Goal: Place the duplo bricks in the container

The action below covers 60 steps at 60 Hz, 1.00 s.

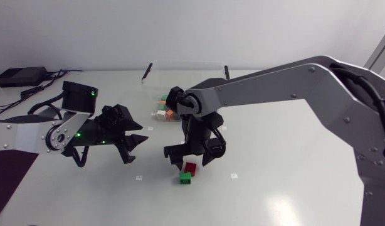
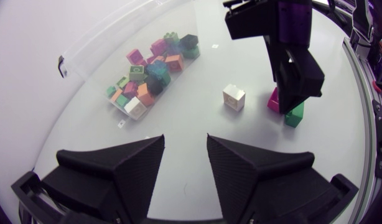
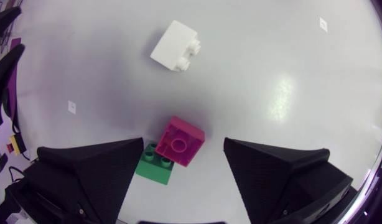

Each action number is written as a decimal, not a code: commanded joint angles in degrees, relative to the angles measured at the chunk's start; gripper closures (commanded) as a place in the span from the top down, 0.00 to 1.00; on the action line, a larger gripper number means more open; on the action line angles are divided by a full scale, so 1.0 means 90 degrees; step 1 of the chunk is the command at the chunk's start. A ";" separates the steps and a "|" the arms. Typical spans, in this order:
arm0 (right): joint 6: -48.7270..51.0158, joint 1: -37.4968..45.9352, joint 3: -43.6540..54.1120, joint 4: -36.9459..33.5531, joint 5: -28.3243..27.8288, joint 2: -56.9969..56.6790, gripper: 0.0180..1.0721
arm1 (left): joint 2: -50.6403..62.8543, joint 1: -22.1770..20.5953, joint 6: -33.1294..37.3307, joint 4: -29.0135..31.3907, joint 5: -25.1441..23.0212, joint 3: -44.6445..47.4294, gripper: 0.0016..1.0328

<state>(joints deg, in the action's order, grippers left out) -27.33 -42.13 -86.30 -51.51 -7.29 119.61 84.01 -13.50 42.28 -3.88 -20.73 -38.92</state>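
Two arms: left arm (image 1: 67, 132) low at the left side of the table (image 1: 293, 188); right arm (image 1: 293, 81) stretched in from the right side, past the middle.
left gripper (image 2: 185, 146): spread apart, nothing between the fingers; close above bare table, facing the container and the loose bricks, well apart from all of them.
right gripper (image 3: 183, 145): spread wide, hanging straight over the magenta brick; a gap on either side between finger and brick, no pinch.
magenta brick (image 3: 177, 138): flat on the table between the right gripper's fingers, turned diagonally, hollow underside up.
green brick (image 3: 155, 167): on the table touching the magenta brick's corner, partly under one finger of the right gripper, two studs showing.
white brick (image 3: 175, 46): loose on the table ahead of the right gripper, studs pointing sideways; in the left wrist view, between the container and the magenta brick, touching neither.
container (image 2: 116, 37): clear-walled box at the far side of the table, beyond the right gripper.
heap of bricks (image 2: 147, 78): inside the container, bunched toward one end; green, orange, pink, teal, black and white pieces mixed.
task state: three bricks outside the container, none held.
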 commanded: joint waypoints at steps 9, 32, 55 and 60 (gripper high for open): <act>-0.0322 0.0208 -0.0108 -0.0156 -0.0030 0.0343 0.74 | -0.0272 0.0142 0.0146 0.0070 -0.0118 0.0125 0.48; -0.0264 0.0365 0.0156 -0.0058 0.0029 0.0050 0.39 | 0.0148 0.0084 0.0224 0.0050 -0.0216 -0.0178 0.47; -0.0020 0.0931 0.0878 0.0430 0.0165 -0.1161 0.23 | 0.1574 -0.0395 0.1171 0.0831 -0.0919 -0.1360 0.76; 0.0000 0.0999 0.1025 0.0576 0.0165 -0.1396 0.23 | 0.1730 -0.0590 0.1493 0.1271 -0.0909 -0.1643 0.78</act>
<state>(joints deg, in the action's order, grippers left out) -27.86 -33.58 -79.55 -47.27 -6.00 109.19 97.56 -17.28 51.64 5.30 -28.29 -50.61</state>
